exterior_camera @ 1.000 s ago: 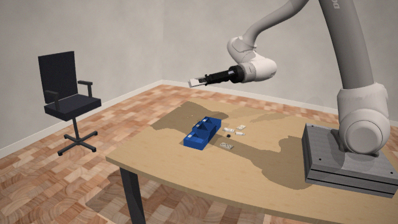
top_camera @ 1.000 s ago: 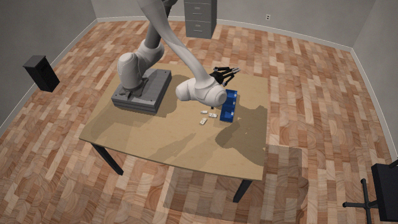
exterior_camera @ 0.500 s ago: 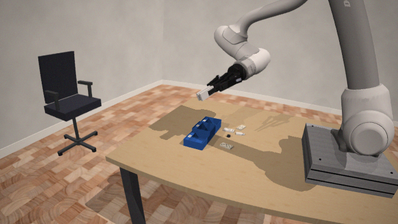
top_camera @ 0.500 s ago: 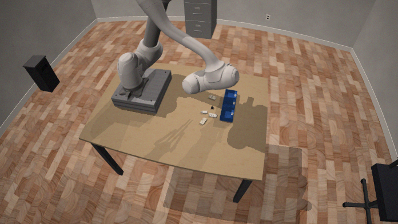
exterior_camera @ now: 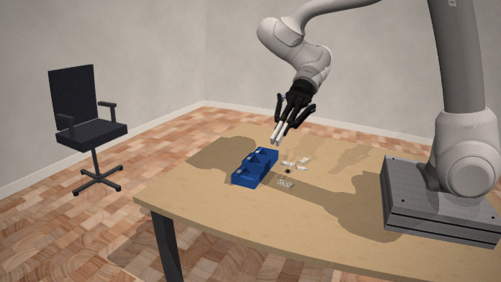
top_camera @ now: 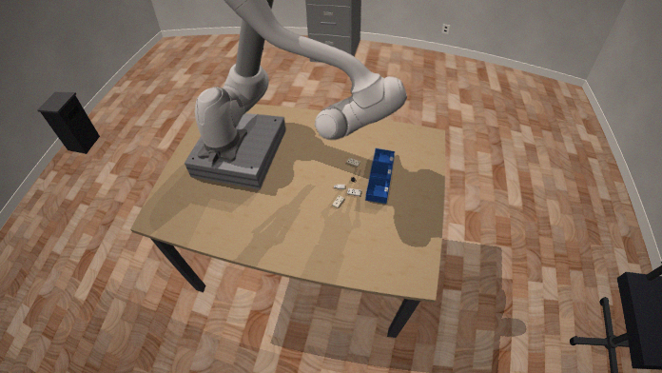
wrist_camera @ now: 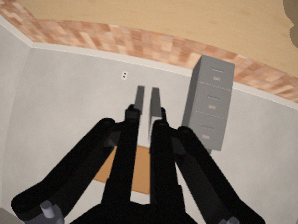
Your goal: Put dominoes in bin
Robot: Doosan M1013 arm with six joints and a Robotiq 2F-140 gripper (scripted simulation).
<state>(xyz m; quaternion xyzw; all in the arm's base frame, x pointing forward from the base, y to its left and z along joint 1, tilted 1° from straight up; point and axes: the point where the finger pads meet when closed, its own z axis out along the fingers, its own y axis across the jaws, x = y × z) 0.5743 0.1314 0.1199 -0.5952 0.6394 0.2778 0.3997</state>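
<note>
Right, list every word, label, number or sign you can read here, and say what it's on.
No text here can be read.
Blue bins: small pale labels on their fronts, too small to read.
Dominoes: dark pips show, too small to count.
Arm, near the top edge: cropped dark marks, unreadable.

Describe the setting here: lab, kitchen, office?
Most likely a plain office-type room: a grey filing cabinet against the wall, a black swivel chair on the wood-block floor, and a wall outlet. The arm's base is bolted onto a wooden table in the middle.
</note>
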